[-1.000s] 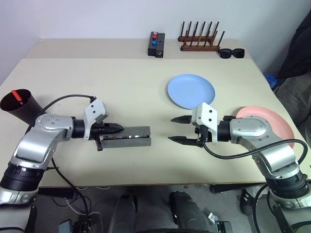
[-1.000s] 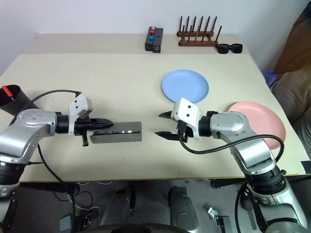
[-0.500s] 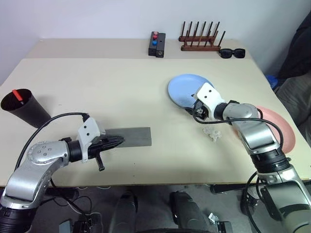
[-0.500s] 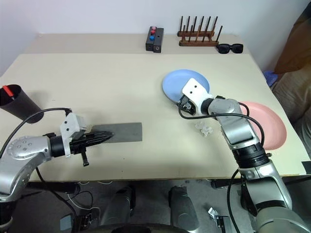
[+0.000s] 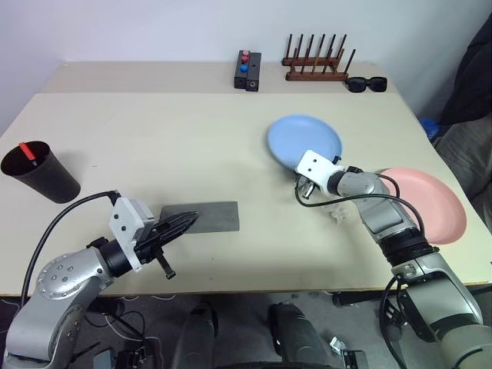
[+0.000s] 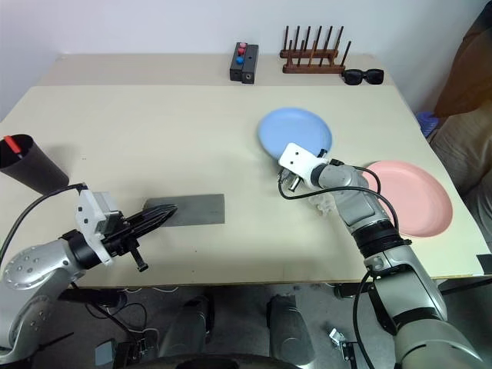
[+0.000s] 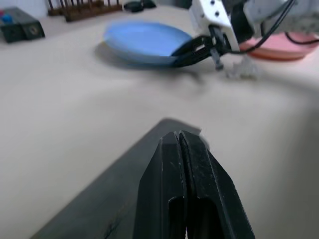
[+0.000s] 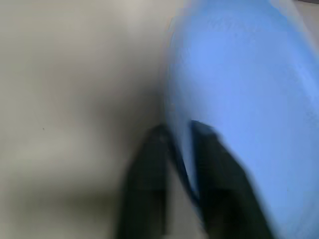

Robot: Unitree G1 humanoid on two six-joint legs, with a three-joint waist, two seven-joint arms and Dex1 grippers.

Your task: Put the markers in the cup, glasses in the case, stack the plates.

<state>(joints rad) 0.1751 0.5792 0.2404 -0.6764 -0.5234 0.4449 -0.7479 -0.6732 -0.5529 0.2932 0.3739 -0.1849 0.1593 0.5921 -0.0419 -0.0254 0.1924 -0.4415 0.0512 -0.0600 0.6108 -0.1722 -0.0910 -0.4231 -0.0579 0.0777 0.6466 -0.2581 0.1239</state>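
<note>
Far left on the counter (image 5: 154, 131) sits the black cup (image 5: 40, 173), upright, with a red-tipped marker (image 5: 28, 150) poking out of it. The other marker can't be made out in there.

Next over, near the front edge, the left end effector (image 5: 187, 221) hangs level with its tip over the near-left end of the grey case (image 5: 206, 216). The head views make it look pinched, and the left wrist view confirms it: the two black fingers (image 7: 197, 164) are pressed together with nothing between them, case lid flat and closed underneath. No glasses to be seen on the counter beside the case.

Middle-right is the light blue plate (image 5: 304, 143). The right end effector (image 7: 192, 51) is at its near-left rim. From the head camera the white wrist housing blocks the tip, but the right wrist view shows one finger on each side of the rim, so it's clamped on the plate edge. The left wrist view catches the same grip side-on.

Just right of that there's a small clear crumpled bit (image 5: 339, 212) on the counter; can't tell what it is. The pink plate (image 5: 433, 201) lies at the near right edge, apart from the blue one, so not stacked.

Along the back: black box with red and blue buttons (image 5: 247, 69), wooden peg rack (image 5: 317, 64), black sunglasses (image 5: 366, 83).
</note>
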